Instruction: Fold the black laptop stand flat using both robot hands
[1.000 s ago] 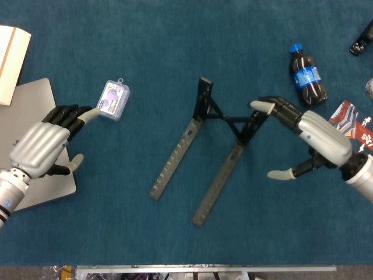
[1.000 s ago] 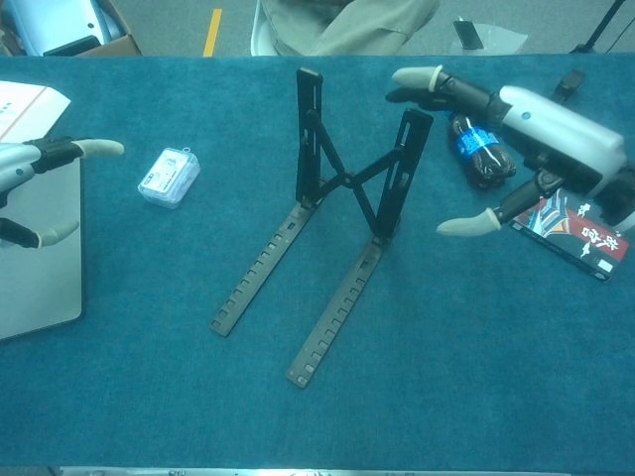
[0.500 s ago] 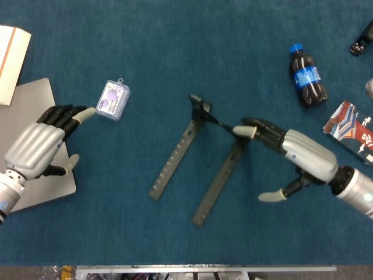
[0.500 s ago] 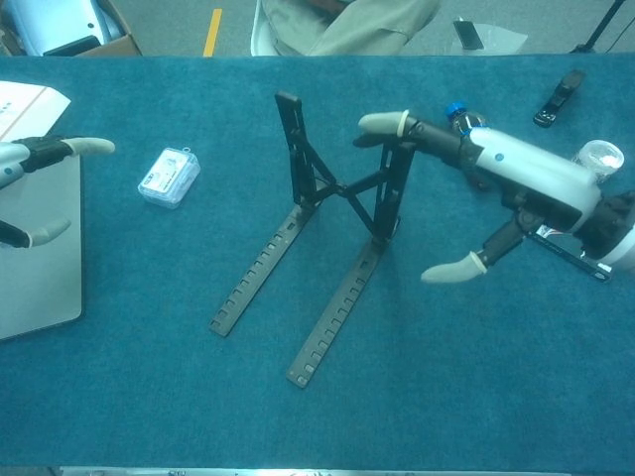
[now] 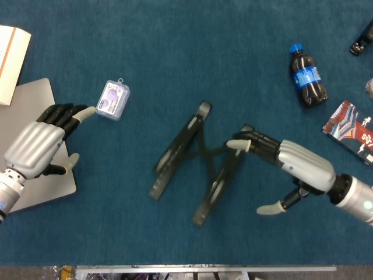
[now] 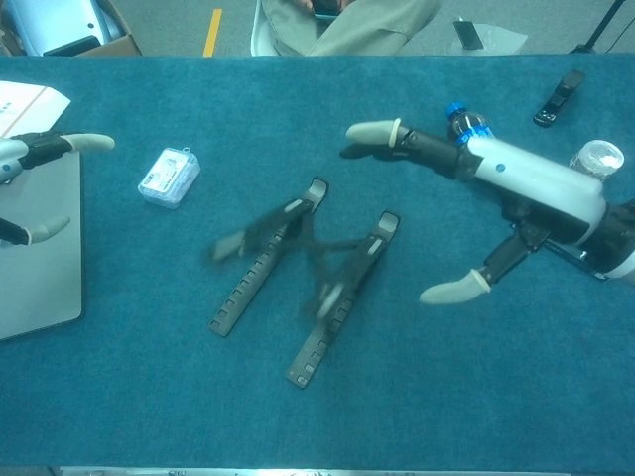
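Observation:
The black laptop stand (image 5: 192,166) (image 6: 298,283) lies mid-table, its two upper arms dropped low over the two slotted base rails and blurred by motion. My right hand (image 5: 288,166) (image 6: 496,183) hovers just right of it, fingers stretched toward the stand's far right end and thumb spread, holding nothing. In the chest view its fingertips (image 6: 372,132) are above and clear of the stand. My left hand (image 5: 38,146) (image 6: 40,183) rests over a grey laptop (image 5: 32,116) at the far left, fingers extended toward a small clear box (image 5: 113,100) (image 6: 169,177), holding nothing.
A cola bottle (image 5: 307,76) (image 6: 466,124) lies at the back right, with a red-and-black packet (image 5: 354,132) beside it. A small black object (image 5: 362,39) (image 6: 560,97) sits at the far right. A white book (image 5: 11,52) lies at the far left.
The stand's raised arms have swung down from upright to nearly flat over the base rails. My right hand pushed in leftward against them, then lifted slightly off. The left hand stayed put.

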You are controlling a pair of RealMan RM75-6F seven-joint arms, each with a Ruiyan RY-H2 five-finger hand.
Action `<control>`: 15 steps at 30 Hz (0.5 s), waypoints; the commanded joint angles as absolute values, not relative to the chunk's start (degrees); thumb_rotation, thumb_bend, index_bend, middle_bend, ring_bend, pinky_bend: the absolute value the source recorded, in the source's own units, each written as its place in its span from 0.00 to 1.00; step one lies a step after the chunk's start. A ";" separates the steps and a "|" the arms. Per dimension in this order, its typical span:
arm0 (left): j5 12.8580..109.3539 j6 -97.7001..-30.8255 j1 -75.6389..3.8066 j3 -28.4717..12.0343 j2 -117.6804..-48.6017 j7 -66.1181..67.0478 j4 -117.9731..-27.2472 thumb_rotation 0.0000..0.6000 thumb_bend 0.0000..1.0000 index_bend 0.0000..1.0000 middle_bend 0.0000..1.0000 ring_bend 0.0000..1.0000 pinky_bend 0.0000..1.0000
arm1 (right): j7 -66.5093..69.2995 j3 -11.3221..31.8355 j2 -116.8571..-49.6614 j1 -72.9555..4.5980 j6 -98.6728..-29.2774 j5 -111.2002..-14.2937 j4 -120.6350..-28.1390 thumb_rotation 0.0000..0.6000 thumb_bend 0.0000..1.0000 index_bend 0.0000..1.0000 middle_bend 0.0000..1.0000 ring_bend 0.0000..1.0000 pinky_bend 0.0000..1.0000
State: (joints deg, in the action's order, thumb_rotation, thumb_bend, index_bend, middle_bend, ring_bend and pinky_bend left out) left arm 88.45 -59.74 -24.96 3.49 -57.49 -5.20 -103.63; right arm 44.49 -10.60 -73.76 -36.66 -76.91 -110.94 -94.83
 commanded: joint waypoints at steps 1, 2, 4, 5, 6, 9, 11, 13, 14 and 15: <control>88.52 -59.53 -25.17 3.39 -57.42 -5.36 -103.68 1.00 0.41 0.02 0.06 0.00 0.04 | 43.43 -10.10 -73.39 -36.22 -76.91 -109.71 -94.88 1.00 0.01 0.00 0.10 0.00 0.01; 88.57 -59.40 -25.30 3.35 -57.35 -5.32 -103.72 1.00 0.41 0.02 0.06 0.00 0.04 | 43.04 -10.07 -73.27 -36.18 -76.62 -109.36 -94.79 1.00 0.01 0.00 0.10 0.00 0.01; 88.74 -58.91 -25.73 3.24 -57.17 -4.98 -103.85 1.00 0.41 0.02 0.06 0.00 0.04 | 41.96 -9.85 -73.01 -36.09 -75.99 -108.56 -94.55 1.00 0.01 0.00 0.10 0.00 0.01; 88.82 -58.60 -25.97 3.22 -57.05 -4.73 -103.97 1.00 0.41 0.02 0.06 0.00 0.04 | 41.32 -9.74 -72.92 -36.03 -75.81 -108.32 -94.43 1.00 0.01 0.00 0.10 0.00 0.01; 88.99 -58.17 -26.30 3.20 -56.88 -4.36 -104.18 1.00 0.41 0.02 0.06 0.00 0.04 | 40.27 -9.55 -72.79 -35.92 -75.67 -108.11 -94.26 1.00 0.01 0.00 0.10 0.00 0.01; 89.35 -56.97 -27.10 3.28 -56.58 -3.74 -104.77 1.00 0.41 0.02 0.06 0.00 0.04 | 37.92 -9.10 -72.55 -35.59 -75.68 -107.77 -94.06 1.00 0.01 0.00 0.10 0.00 0.01; 89.45 -55.99 -27.69 3.34 -56.49 -3.26 -105.29 1.00 0.41 0.02 0.07 0.00 0.04 | 36.06 -8.63 -72.47 -35.26 -75.86 -107.44 -93.77 1.00 0.01 0.00 0.10 0.00 0.01; 89.59 -54.90 -28.26 3.55 -56.43 -3.13 -106.11 1.00 0.41 0.02 0.08 0.00 0.04 | 33.94 -8.20 -72.54 -34.83 -76.29 -107.42 -93.23 1.00 0.01 0.00 0.10 0.00 0.01; 89.57 -54.29 -28.55 3.64 -56.37 -3.35 -106.56 1.00 0.41 0.02 0.08 0.00 0.04 | 33.02 -8.02 -72.62 -34.63 -76.51 -107.43 -93.00 1.00 0.01 0.00 0.10 0.00 0.01; 89.55 -53.27 -29.04 3.81 -56.26 -4.05 -107.23 1.00 0.41 0.02 0.09 0.00 0.04 | 31.83 -7.78 -72.73 -34.36 -76.80 -107.44 -92.72 1.00 0.01 0.00 0.10 0.00 0.01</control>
